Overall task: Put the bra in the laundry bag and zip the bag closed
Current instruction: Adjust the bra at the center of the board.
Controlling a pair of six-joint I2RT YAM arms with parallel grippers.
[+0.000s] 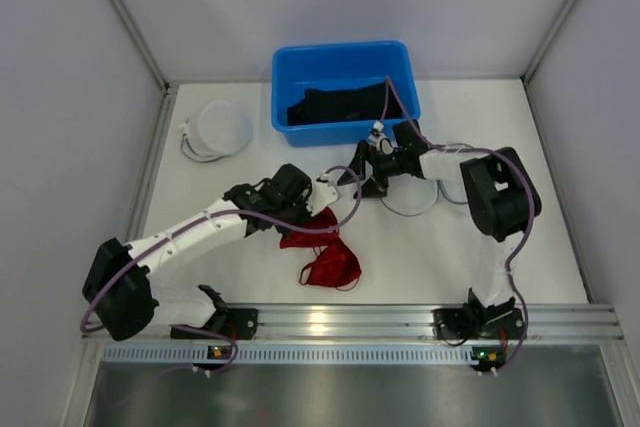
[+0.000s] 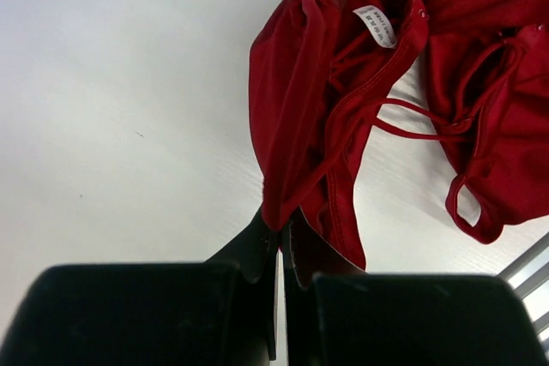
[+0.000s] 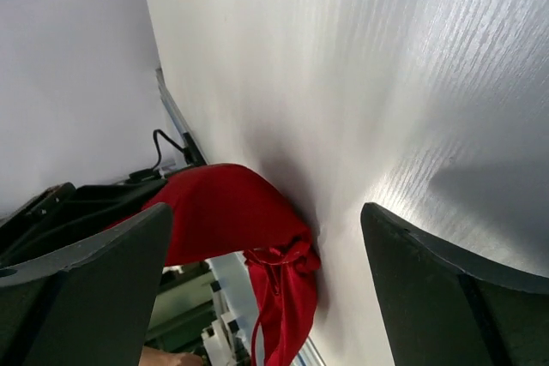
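Left hand [image 2: 279, 237] pinches bra [image 2: 317, 100] — right hand [image 3: 266, 212] agape.

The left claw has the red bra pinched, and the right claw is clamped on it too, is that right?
Not quite. The left claw does pinch the red bra, but the right claw is open and holds nothing: the right wrist view shows its fingers spread wide, the bra lying beyond them.
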